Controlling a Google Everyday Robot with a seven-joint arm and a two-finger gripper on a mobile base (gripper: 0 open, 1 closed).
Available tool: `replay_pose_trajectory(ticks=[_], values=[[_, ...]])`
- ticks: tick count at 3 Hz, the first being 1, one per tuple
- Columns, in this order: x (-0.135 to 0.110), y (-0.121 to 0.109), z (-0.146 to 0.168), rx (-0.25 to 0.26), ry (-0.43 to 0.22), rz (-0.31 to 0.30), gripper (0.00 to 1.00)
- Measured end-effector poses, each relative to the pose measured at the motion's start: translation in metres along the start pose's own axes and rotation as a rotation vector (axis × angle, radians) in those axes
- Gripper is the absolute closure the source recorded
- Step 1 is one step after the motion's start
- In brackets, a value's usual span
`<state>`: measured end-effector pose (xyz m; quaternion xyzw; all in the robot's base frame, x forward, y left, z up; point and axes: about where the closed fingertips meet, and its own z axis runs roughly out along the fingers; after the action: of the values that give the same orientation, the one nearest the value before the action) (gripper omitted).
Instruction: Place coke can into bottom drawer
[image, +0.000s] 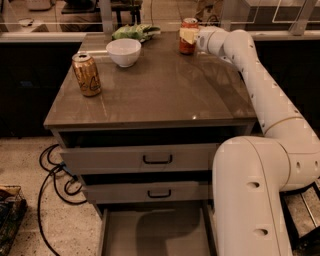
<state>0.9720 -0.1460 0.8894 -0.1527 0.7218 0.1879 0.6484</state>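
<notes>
coke can (186, 48): partly hid by gripper (189, 35), far end of table (165, 87)
bottom drawer (150, 232): front cut off at btm edge
</notes>
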Motion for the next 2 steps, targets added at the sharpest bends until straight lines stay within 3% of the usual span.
replay_pose_trajectory(ticks=[1, 2], values=[[0.0026, 0.0039, 0.0036, -0.006, 0.003, 0.001, 1.00], [0.0026, 0.0039, 0.0036, -0.006, 0.003, 0.001, 1.00]])
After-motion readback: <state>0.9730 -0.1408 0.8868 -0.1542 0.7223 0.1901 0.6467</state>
